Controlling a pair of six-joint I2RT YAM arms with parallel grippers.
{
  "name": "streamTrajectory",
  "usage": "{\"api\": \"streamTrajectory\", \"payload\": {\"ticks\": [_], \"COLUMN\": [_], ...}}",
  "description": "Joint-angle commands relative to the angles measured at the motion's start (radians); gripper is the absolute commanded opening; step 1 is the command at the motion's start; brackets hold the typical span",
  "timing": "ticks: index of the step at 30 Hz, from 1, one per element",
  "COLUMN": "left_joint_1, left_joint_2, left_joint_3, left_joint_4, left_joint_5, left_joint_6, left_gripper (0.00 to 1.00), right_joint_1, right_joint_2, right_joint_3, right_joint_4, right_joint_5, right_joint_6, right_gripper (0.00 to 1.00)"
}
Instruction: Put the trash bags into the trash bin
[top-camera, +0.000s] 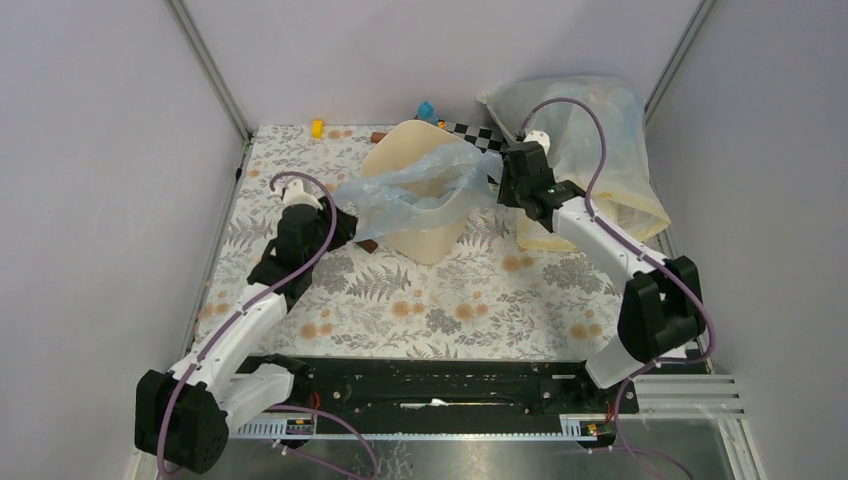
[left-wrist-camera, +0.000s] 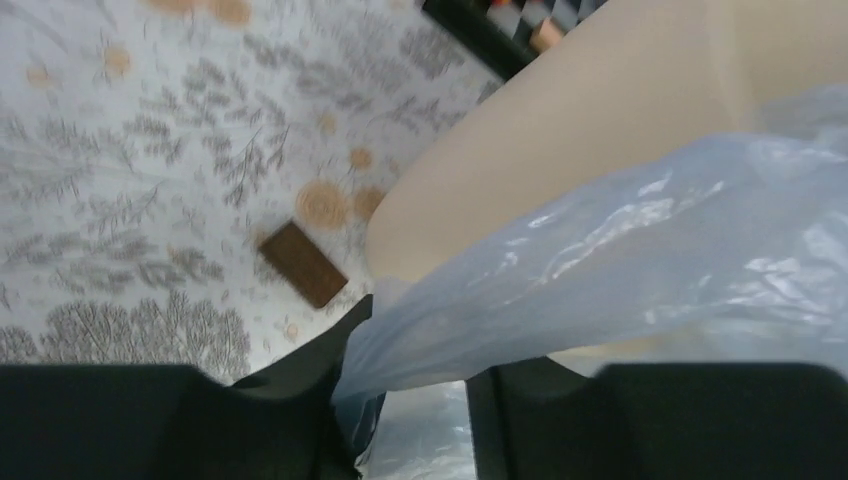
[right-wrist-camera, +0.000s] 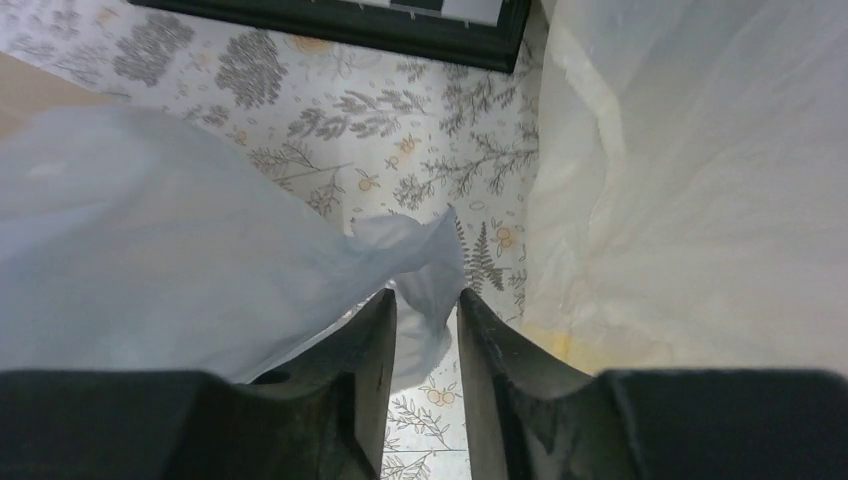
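Bag (top-camera: 425, 190) hangs stretched over bin (top-camera: 428, 243) at upper centre, L tool (left-wrist-camera: 405, 385) opening at its left end, R tool (right-wrist-camera: 427, 315) opening at the right corner; imo centre it, then lower both ends evenly w/o slack.

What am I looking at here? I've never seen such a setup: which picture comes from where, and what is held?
Two robot arms are bolted at the near edge of a floral-patterned table. The wide picture comes from a fixed camera above and behind them. The other two come from a camera on each wrist, looking past that arm's own fingers. The left gripper and right gripper are each opening at one end of a pale-blue trash bag, which is stretched between them over a cream trash bin. Near the bin lie a large yellowish-clear plastic sack and a small brown block. A checkerboard sits at the back.
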Motion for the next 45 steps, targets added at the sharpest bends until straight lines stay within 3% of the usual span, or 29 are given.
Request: {"api": "streamTrajectory", "payload": {"ticks": [1,6,13,16,20,23,27,30,35,45], "left_joint_1": [0.006,0.006,0.007,0.012,0.013,0.013,0.013,0.015,0.034,0.125], "left_joint_2": [0.024,0.079,0.100,0.121,0.160,0.174,0.189,0.212,0.309,0.487], "left_joint_3": [0.136,0.223,0.254,0.269,0.302,0.309,0.326,0.360,0.451,0.567], "left_joint_4": [0.047,0.011,0.008,0.035,0.036,0.057,0.070,0.065,-0.004,-0.028], "left_joint_5": [-0.072,-0.135,-0.191,-0.160,-0.148,-0.157,-0.155,-0.147,-0.139,0.003], "left_joint_6": [0.036,0.046,0.063,0.093,0.101,0.105,0.133,0.156,0.160,0.119], "left_gripper": [0.44,0.65,0.86,0.76,0.47,0.26,0.06,0.00,0.00,0.00], "right_joint_1": [-0.007,-0.007,-0.006,-0.005,-0.006,-0.006,-0.006,-0.007,-0.007,-0.026], "right_joint_2": [-0.123,-0.188,-0.196,-0.187,-0.143,-0.108,-0.089,-0.072,-0.007,0.266], "right_joint_3": [0.067,0.052,0.078,0.088,0.166,0.219,0.249,0.268,0.336,0.674], "right_joint_4": [0.030,0.093,0.176,0.213,0.192,0.160,0.159,0.168,0.158,-0.046], "right_joint_5": [0.000,-0.098,-0.333,-0.389,-0.409,-0.441,-0.447,-0.425,-0.368,-0.359], "right_joint_6": [-0.122,-0.249,-0.422,-0.505,-0.546,-0.558,-0.560,-0.547,-0.498,-0.431], "right_gripper": [0.41,0.58,0.65,0.64,0.51,0.32,0.04,0.00,0.00,0.00]}}
